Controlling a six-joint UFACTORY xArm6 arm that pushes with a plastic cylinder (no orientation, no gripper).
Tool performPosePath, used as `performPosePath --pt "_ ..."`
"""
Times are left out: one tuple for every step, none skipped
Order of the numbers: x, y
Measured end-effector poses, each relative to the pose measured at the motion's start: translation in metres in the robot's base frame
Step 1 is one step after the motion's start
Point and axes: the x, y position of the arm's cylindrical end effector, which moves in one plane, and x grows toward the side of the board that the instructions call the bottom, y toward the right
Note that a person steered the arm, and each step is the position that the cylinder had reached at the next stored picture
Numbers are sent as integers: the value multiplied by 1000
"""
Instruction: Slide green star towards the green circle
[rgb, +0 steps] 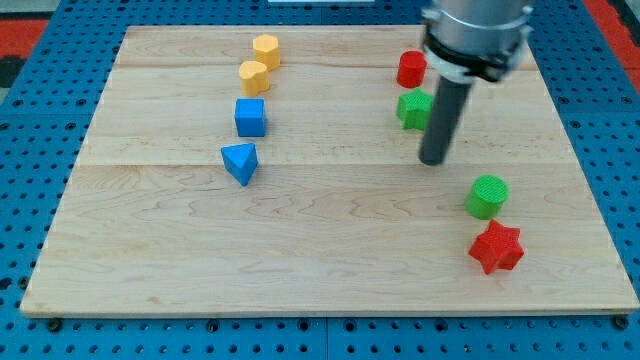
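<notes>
The green star (412, 108) lies toward the view's top from the green circle (487, 196), well apart from it, so the slide is hardly begun. My tip (433, 160) sits just below the star on the circle's side, the wrong side for pushing. There is no pincer, only 1 bare rod.

single raised view, angled down, whole board (330, 240)

pale wooden board (330, 260), two yellow blocks (259, 62), blue cube (250, 117), blue triangle (240, 162), red cylinder (411, 69), green star (412, 108), green circle (487, 196), red star (496, 248)
</notes>
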Motion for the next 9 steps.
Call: performPosePath --pt "-46 -42" --pt "-87 -49" --pt "-85 20" --pt "-40 51" --pt "-41 50" --pt "-46 28" --pt "-29 26" --pt "-26 16" --pt "-19 -22"
